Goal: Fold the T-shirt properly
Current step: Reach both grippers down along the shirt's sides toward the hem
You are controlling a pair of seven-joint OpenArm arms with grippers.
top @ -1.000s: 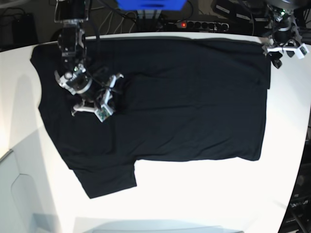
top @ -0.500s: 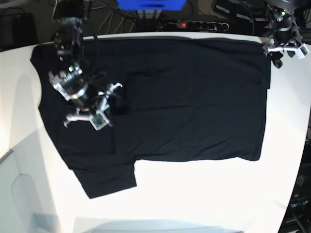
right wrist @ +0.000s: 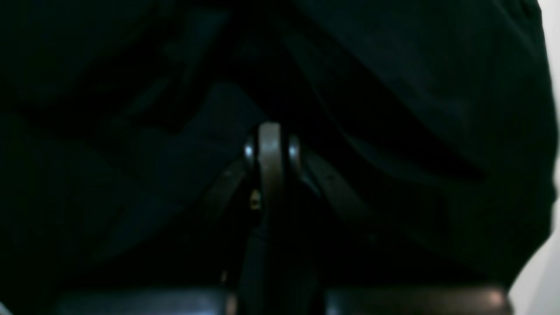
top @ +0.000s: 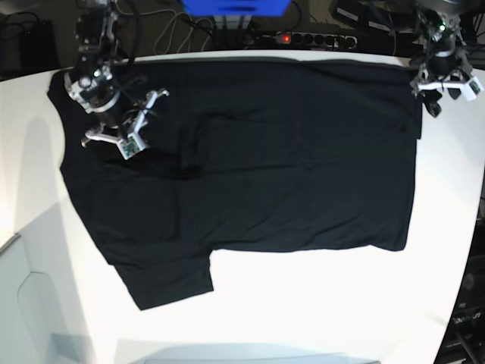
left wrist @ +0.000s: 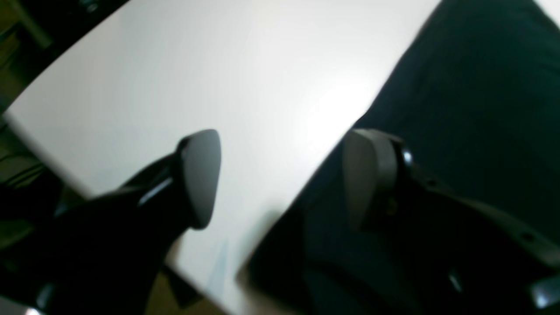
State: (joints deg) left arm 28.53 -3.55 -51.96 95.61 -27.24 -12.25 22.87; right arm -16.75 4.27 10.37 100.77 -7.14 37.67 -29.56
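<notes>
Since a second ago, the right arm has drawn back from the middle-left of the cloth toward the table's far left corner, and the right gripper (top: 121, 135) now sits over the shoulder area of the T-shirt (top: 288, 152). The left gripper (top: 441, 82) has shifted only slightly at the far right corner.

The T-shirt lies over most of the table (top: 318, 303) with its far side and sleeve folded in over the body, its hem toward the right edge and one sleeve reaching toward the near left corner. No print shows, so the printed side is probably face down. A faint ripple crosses the cloth near where the right arm was.

In the right wrist view the fingers (right wrist: 271, 148) are pressed together with dark cloth all around them; whether a pinch of fabric is caught between them cannot be told, as the frame is too dark. Their closed, low posture suggests the arm may have been smoothing the fabric rather than lifting it.

In the left wrist view the fingers (left wrist: 199, 175) stand wide apart, holding nothing, straddling the line where the T-shirt's edge (left wrist: 459, 109) meets bare table. That placement looks like a readiness to take the hem corner.

Judging by the layout, a first fold has been made; the near side appears to be still unfolded.
</notes>
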